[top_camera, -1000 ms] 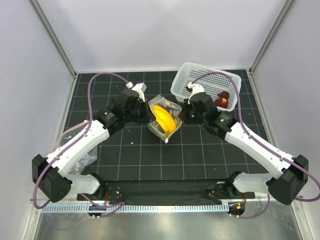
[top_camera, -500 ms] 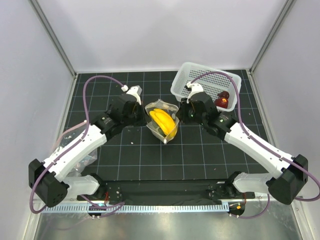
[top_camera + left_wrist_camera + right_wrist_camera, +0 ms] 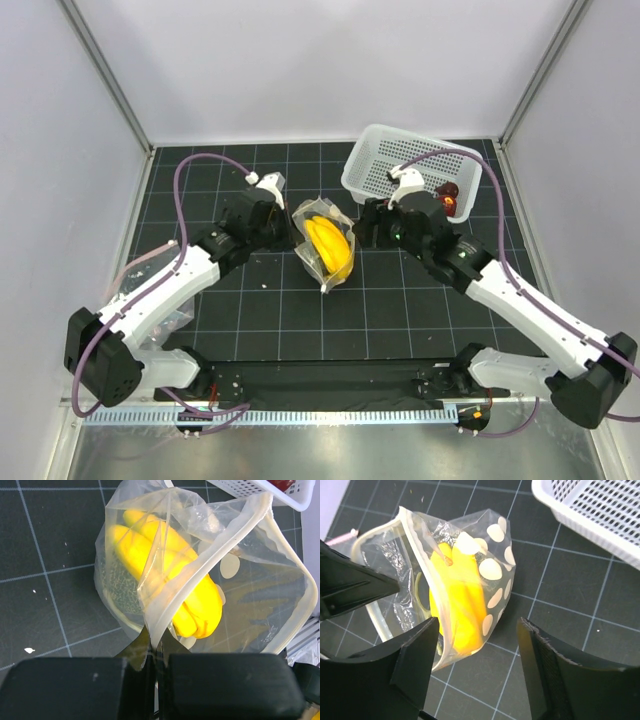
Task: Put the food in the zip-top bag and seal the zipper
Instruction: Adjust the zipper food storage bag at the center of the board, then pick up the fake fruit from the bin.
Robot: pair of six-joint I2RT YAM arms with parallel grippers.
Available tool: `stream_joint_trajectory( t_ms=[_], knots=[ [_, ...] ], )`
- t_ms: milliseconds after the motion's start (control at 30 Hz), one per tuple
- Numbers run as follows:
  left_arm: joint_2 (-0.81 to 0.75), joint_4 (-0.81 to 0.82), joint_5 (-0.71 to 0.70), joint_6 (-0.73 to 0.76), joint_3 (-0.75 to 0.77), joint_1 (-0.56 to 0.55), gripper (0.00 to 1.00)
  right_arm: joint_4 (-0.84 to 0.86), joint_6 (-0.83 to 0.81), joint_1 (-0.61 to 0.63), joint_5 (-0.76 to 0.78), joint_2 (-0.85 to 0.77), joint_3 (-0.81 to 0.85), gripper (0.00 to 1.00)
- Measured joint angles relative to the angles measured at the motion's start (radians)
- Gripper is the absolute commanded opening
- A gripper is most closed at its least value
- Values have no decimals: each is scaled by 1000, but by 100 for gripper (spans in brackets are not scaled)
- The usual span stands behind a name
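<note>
left gripper (image 3: 157, 665) pinched on zipper (image 3: 235, 536) of zip-top bag (image 3: 325, 240); mouth gaping. right gripper (image 3: 480, 650) spread wide, empty, beside bag. inside: two bananas (image 3: 150, 555), one melon (image 3: 111, 584). bare mat (image 3: 330, 320) nearside.

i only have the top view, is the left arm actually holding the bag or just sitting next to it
Observer: Holding. In the left wrist view the left gripper has its jaws shut on the zipper at the rim of the zip-top bag.
Operator: anything in there besides the bananas
Observer: Yes, the netted melon shows through the plastic under the bananas.
Operator: right jaws shut too?
Observer: No. In the right wrist view the right gripper is open, with nothing gripped.
</note>
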Motion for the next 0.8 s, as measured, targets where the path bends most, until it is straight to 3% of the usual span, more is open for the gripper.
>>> stream_joint_trajectory(
  t_ms=[233,467,667,800],
  knots=[
    [-17,15,-9,2,-22,2,0,21,3,0,89,-116,-36,79],
    [-116,16,-67,0,-75,18,0,45,4,0,208,-141,-76,93],
    [-153,19,-96,1,-87,19,0,35,-3,-27,330,-76,-63,95],
    [-154,24,-106,1,-94,19,0,5,-2,-118,361,43,11,100]
  ],
)
